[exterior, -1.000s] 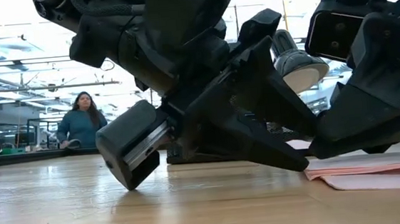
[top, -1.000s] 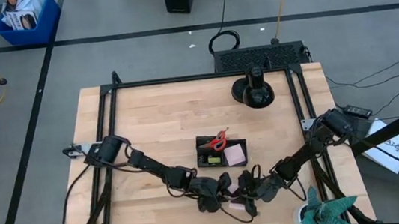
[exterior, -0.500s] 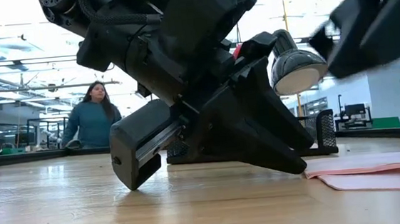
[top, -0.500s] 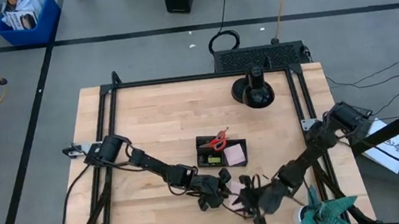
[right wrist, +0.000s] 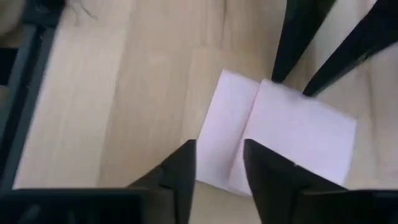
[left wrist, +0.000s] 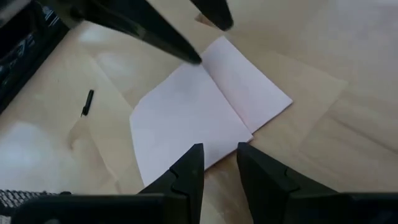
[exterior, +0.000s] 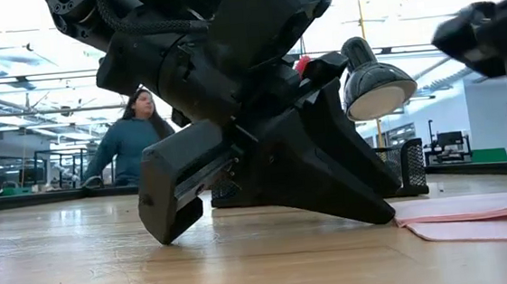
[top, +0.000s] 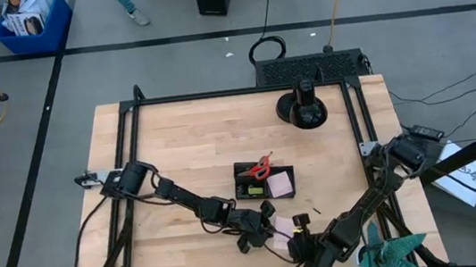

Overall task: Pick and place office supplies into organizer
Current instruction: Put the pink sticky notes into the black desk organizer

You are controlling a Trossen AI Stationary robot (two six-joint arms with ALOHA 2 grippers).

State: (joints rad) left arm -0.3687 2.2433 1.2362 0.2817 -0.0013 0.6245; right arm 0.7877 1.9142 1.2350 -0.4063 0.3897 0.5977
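Note:
Loose pink sticky notes lie flat on the table near its front edge, two overlapping sheets or thin stacks. My left gripper slants down at their edge with a narrow gap between its fingers. My right gripper hangs open above the notes' other side, touching nothing. The black organizer stands just beyond and holds red-handled scissors and a pink pad. My left gripper comes down at a slant from the table's left. One fingertip lies on the notes' edge; the other stands on bare wood beside it. In the low view the tips meet the table at the paper's edge. The notes stay flat.
A small dark thing lies on the wood beside the notes. A round black lamp stand is at the far right. A teal cloth hangs at the near right corner. A person moves in the room beyond.
My right gripper has risen off the pink notes and drawn back toward the table's near edge, rolling as it went. My left gripper has stayed in place and rolled a little. The notes have not moved. The person in the background has walked to the right.

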